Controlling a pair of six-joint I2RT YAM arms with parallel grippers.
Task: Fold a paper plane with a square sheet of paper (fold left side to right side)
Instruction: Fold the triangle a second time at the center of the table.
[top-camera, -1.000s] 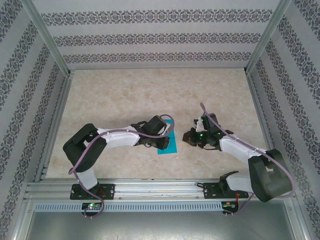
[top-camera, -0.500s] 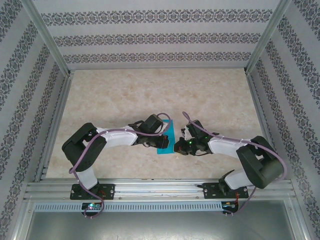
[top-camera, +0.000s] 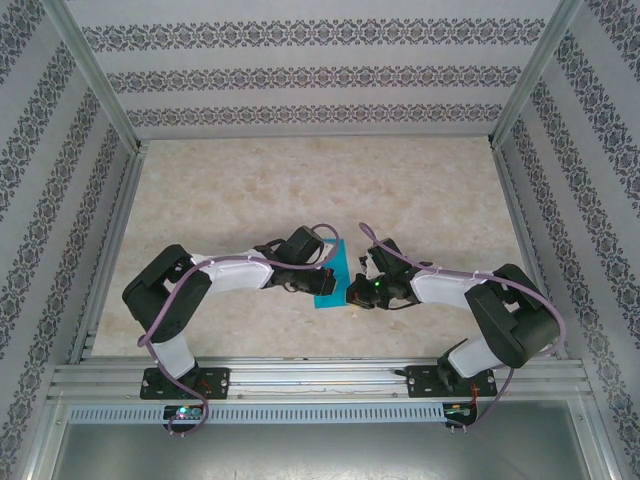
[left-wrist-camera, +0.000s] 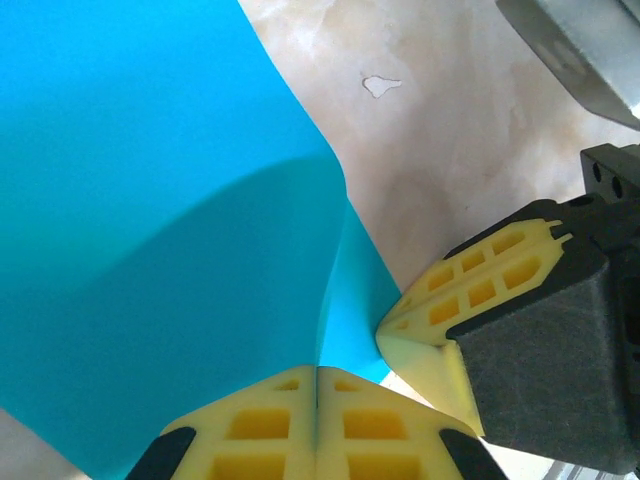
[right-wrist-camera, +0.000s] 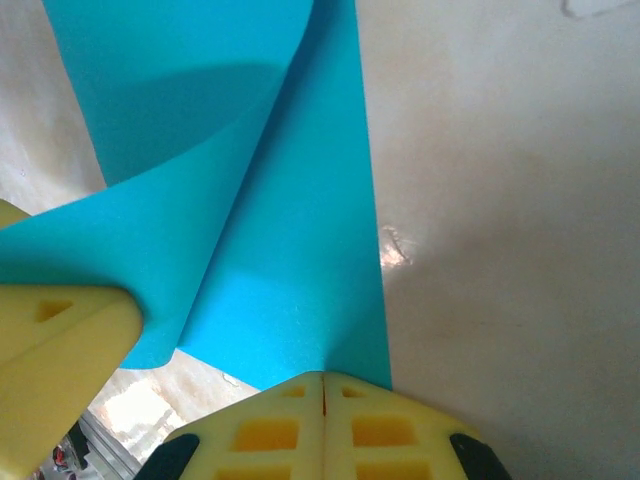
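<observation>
Left fingers (left-wrist-camera: 250, 430) clenched the curled-over flap of the square sheet of paper (top-camera: 335, 287) lying on the worktop (top-camera: 250, 190), right fingers (right-wrist-camera: 270, 432) shut, pinning its right edge; if that pin slipped, edges would likely misalign, creasing crooked.

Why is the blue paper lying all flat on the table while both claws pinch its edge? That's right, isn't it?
Not quite. The blue paper isn't lying flat: one side is lifted and curls over the rest, as the left wrist view shows. Only the left claw pinches its edge; the right claw pins the sheet down, both shut.
</observation>
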